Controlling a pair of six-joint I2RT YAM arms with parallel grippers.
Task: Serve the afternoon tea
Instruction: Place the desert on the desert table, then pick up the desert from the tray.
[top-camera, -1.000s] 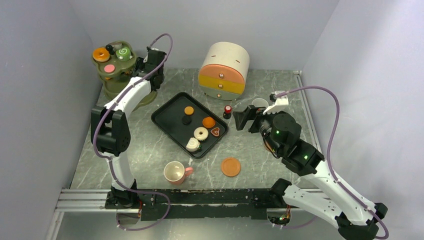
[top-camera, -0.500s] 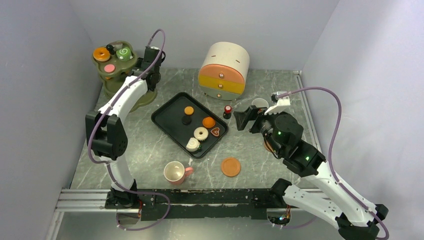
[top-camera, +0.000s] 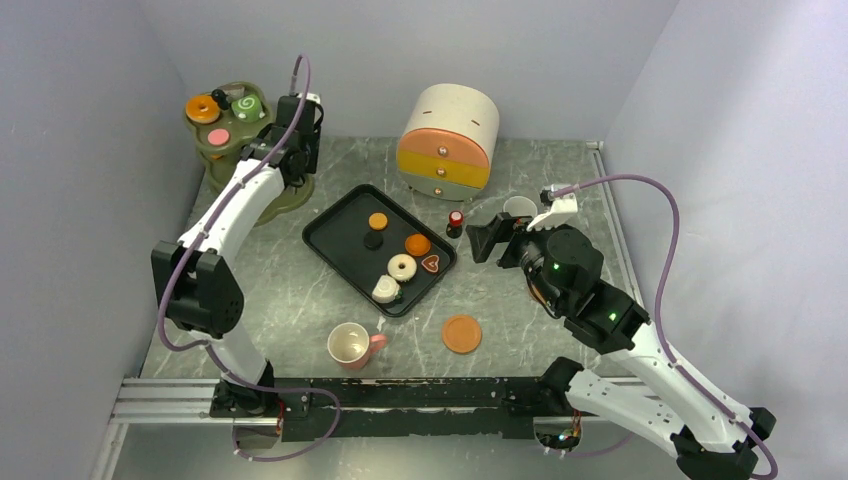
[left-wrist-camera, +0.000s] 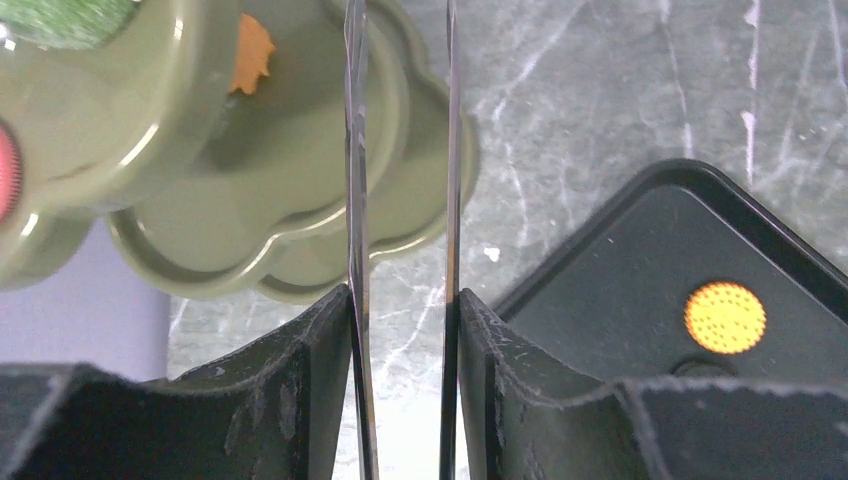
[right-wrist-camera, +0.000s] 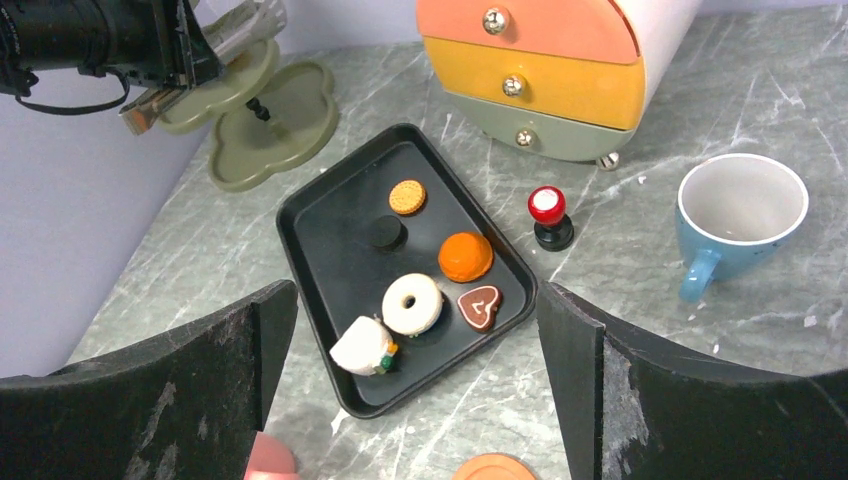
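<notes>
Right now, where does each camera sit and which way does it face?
Top view: fixed above and behind, looking down on the table; left arm and right arm show.
Left wrist: on the left arm, looking down between its jaws at the stand and a tray corner.
Right wrist: on the right arm, facing across the tray toward drawers and blue cup; its jaws frame the bottom.
Shared: all three show the orange cookie.

The left wrist view cuts off the stand (left-wrist-camera: 250, 200), its green roll (left-wrist-camera: 60, 15) and the tray (left-wrist-camera: 640, 260), my left tool (left-wrist-camera: 405, 300) half hides a dark piece (left-wrist-camera: 700, 368) on it, and the right wrist view crops the saucer (right-wrist-camera: 492, 468) and pink cup (right-wrist-camera: 268, 460).
</notes>
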